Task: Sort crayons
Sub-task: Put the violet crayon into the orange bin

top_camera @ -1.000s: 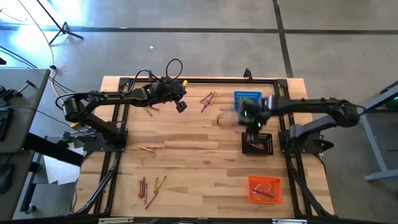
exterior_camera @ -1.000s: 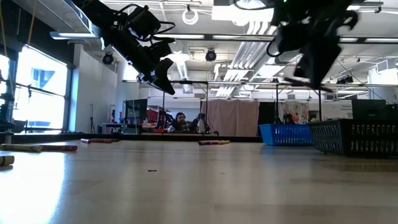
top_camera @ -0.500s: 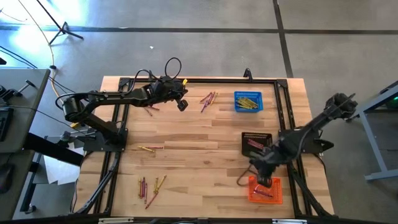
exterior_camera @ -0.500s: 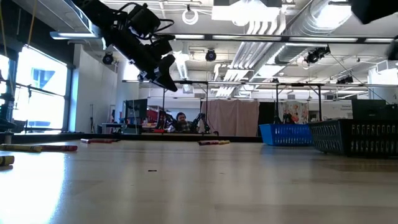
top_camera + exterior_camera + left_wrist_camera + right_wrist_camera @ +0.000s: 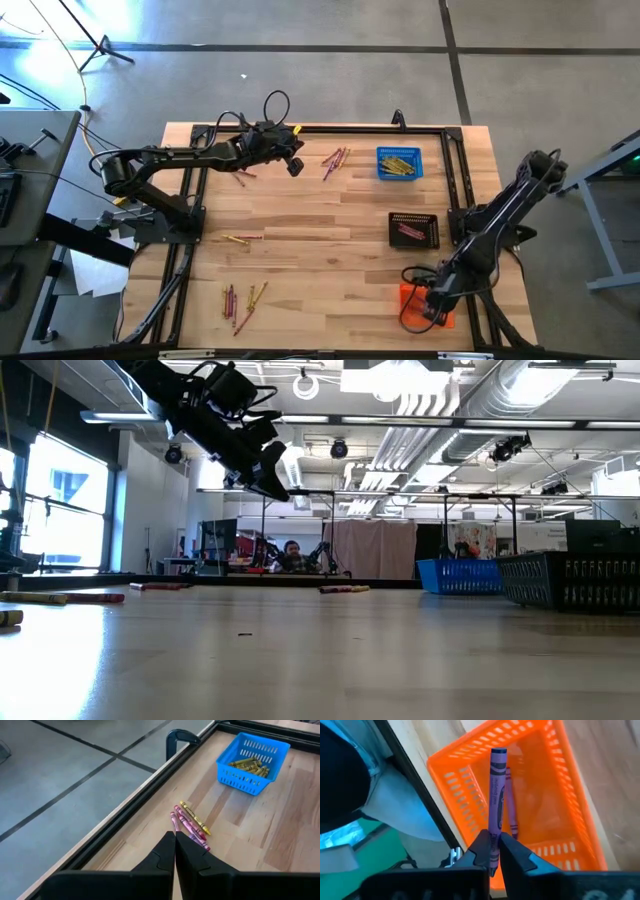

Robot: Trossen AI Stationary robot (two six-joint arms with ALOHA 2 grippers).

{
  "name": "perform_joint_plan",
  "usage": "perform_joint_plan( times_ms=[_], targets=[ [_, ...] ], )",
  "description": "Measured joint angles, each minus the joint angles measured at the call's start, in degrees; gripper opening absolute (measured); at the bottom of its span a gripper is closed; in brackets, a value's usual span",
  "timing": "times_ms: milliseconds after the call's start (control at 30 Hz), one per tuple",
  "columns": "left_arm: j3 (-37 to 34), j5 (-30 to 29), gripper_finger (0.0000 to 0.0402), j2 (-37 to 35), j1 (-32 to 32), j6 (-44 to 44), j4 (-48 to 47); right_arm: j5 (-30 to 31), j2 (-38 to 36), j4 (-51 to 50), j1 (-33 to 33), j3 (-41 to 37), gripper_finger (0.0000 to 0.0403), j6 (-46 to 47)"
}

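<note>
One purple crayon (image 5: pixel 493 795) pinched in our right gripper (image 5: pixel 493 851) above the orange basket (image 5: pixel 580 815); we should release it centred, well inside the rim

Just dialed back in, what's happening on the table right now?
A two-arm robot is sorting crayons into baskets by colour. The right gripper is shut on a purple crayon above the orange basket, which already holds one. The left gripper, shut and empty, hovers by a loose crayon cluster near the blue basket of yellow ones. More crayons lie loose on the table.
</note>
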Motion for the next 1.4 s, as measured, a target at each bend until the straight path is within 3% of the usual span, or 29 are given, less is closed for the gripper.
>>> perform_joint_plan(
  times_ms=[333, 533, 667, 1000, 1200, 1400],
  targets=[
    [0.0, 1.7, 0.0003, 0.0, 0.0, 0.0, -1.9, 1.2, 1.9, 0.8, -0.2, 0.0, 0.0074, 0.0],
    [0.0, 8.2, 0.0003, 0.4, -1.0, -0.2, -2.1, 1.2, 1.8, 1.7, -2.1, 0.0, 0.0078, -0.6],
    [0.0, 8.7, 0.0003, 1.5, -3.4, 3.1, -0.7, 1.2, 1.8, 1.6, -4.1, 1.0, 0.0078, -3.1],
    [0.0, 10.3, 0.0003, 7.2, -6.2, 18.0, 11.8, 7.3, 1.8, 1.4, -10.1, 3.0, 0.0078, -15.6],
    [0.0, 13.1, 0.0011, 11.1, -6.1, 19.6, 16.1, 9.1, 1.8, 0.5, -14.4, 3.0, 0.0078, -23.0],
    [0.0, 15.5, 0.0058, 16.2, -6.0, 16.6, 24.6, 13.1, 1.8, 0.4, -19.2, 3.0, 0.0078, -33.6]
  ],
)
